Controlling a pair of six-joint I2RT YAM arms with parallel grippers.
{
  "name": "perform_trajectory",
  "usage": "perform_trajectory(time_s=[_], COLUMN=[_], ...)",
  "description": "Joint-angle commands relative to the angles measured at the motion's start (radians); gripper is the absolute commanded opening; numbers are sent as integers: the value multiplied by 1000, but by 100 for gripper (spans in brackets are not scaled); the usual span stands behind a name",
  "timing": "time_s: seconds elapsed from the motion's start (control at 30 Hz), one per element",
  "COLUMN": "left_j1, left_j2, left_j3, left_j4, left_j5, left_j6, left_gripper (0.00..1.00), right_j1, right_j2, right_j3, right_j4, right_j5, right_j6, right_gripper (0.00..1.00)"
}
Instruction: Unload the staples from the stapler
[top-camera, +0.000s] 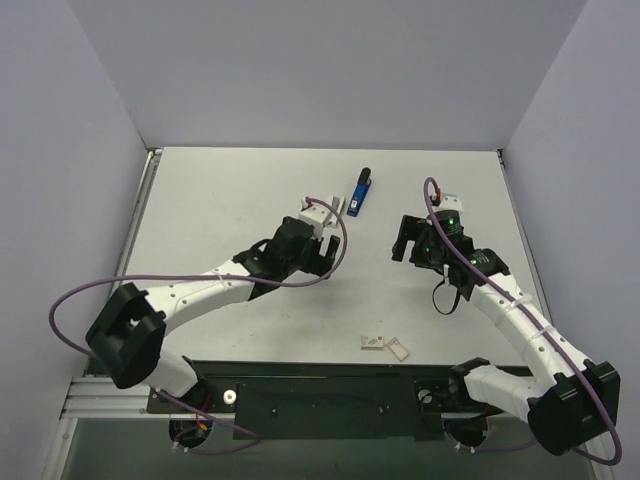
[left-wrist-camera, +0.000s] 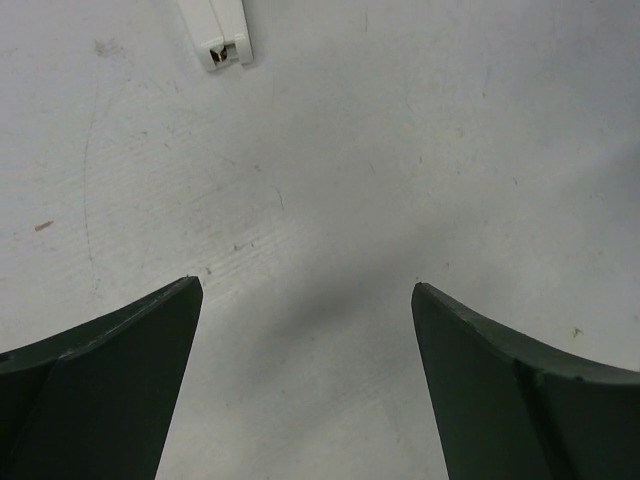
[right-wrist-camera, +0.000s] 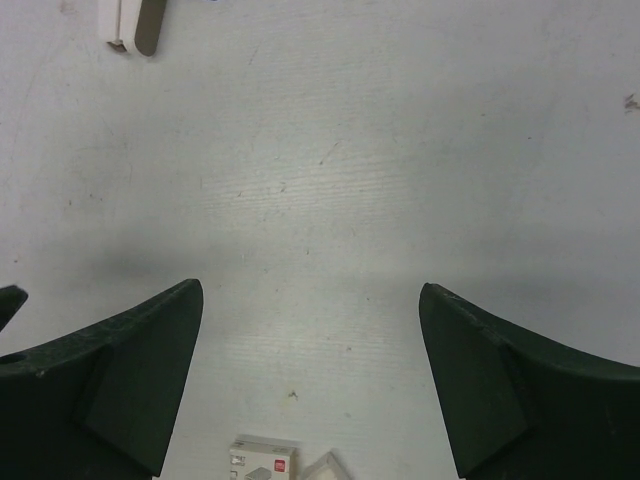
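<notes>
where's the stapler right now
In the top view the stapler lies toward the far middle of the table, just beyond the left pincer and nearer it than the right one.

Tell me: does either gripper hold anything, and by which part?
Nothing is held. The left gripper and the right gripper stand open; the blue and black stapler lies apart.

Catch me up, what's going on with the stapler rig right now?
Nothing is being handled yet. The blue stapler lies untouched on the table, toward the far side between the two arms. The left gripper is open and empty, hovering over bare tabletop just short of the stapler's white end. The right gripper is also open and empty, off to the stapler's right. A small staple box sits near the front edge. Unloading hasn't started.
</notes>
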Motion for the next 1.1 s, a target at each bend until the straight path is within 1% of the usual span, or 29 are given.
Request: perform_trajectory(time_s=[0.0,0.1,0.13,0.17,0.27,0.4,0.47,0.5,0.53,0.57,0.6,0.7,0.73,0.8,0.93,1.07], left_j1=[21,57,71,94,136,218,241,249,261,268,277,286,291,294,297,297], left_j2=[128,210,248,268,360,457,507,541,558,593,609,694,713,757,843,883], left_j3=[146,230,253,295,388,505,554,583,618,638,675,752,793,845,951,1025], left_j4=[41,40,76,72,58,58,58,26,24,18,14,-26,-43,-67,-127,-175], left_j5=[-70,-23,-5,41,77,170,203,203,247,256,273,287,295,302,302,276], left_j6=[-35,-61,-72,-86,-133,-192,-213,-219,-231,-238,-245,-252,-252,-253,-255,-247], left_gripper=[97,97,97,95,93,89,85,84,81,79,75,71,68,65,64,62], right_j1=[24,42,44,53,68,86,96,97,99,100,100,103,102,105,111,119], right_j2=[22,22,19,19,9,-7,-18,-19,-27,-28,-33,-42,-44,-44,-42,-41], right_j3=[-10,-33,-45,-51,-77,-93,-99,-99,-100,-100,-100,-99,-99,-99,-96,-96], right_j4=[-10,3,12,18,36,41,44,44,42,41,39,38,38,36,38,38], right_j5=[-10,-10,-12,-16,-23,-24,-27,-26,-27,-24,-21,-22,-26,-32,-38,-36], right_j6=[32,44,50,58,83,101,100,98,95,95,95,90,90,90,87,83], right_gripper=[83,82,82,82,82,80,80,80,80,80,80,80,80,80,80,80])
